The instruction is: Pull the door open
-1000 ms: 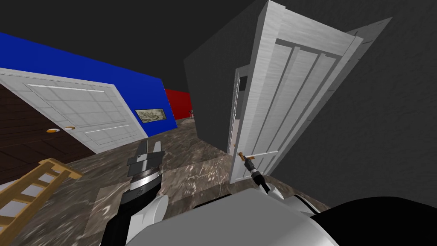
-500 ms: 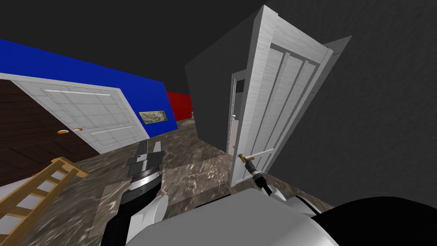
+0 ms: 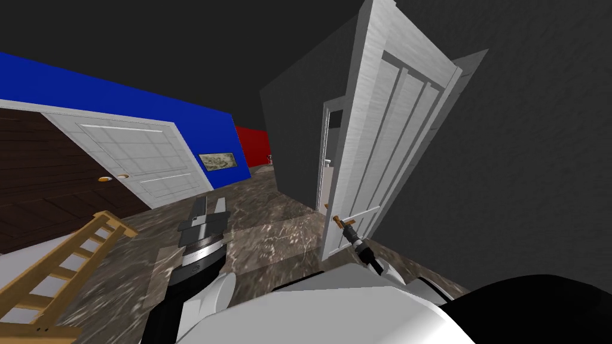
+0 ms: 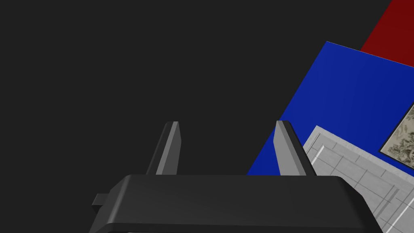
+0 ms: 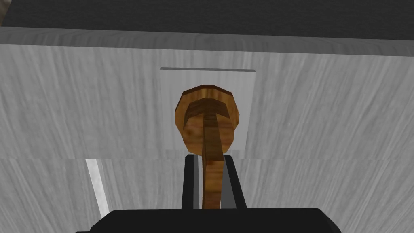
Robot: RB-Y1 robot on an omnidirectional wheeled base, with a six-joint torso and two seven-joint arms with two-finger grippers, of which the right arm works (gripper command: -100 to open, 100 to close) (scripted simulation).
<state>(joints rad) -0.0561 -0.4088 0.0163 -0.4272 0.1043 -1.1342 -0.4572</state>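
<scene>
A white panelled door [image 3: 388, 149] stands partly open, swung out from its frame [image 3: 326, 155] in the dark grey wall. A brown lever handle [image 3: 338, 220] sits low on the door's free edge. My right gripper [image 3: 345, 226] is shut on the lever handle [image 5: 211, 162]; in the right wrist view its two fingers [image 5: 189, 182] press the lever's sides just below the round brown rose on the white door face [image 5: 81, 101]. My left gripper [image 3: 208, 206] is held out over the floor to the left, open [image 4: 226, 149], with nothing between its fingers.
A second white panelled door [image 3: 137, 158] stands shut at the left in a blue wall [image 3: 119, 101] with a framed picture [image 3: 216, 159]. A light wooden ladder-like frame [image 3: 66, 263] lies at the lower left. Brown marbled floor [image 3: 269, 227] runs ahead toward a red wall [image 3: 251, 143].
The door has swung further open toward me with my right gripper still on the handle. The whole head view has shifted, so I have moved too. The left arm holds its pose.
</scene>
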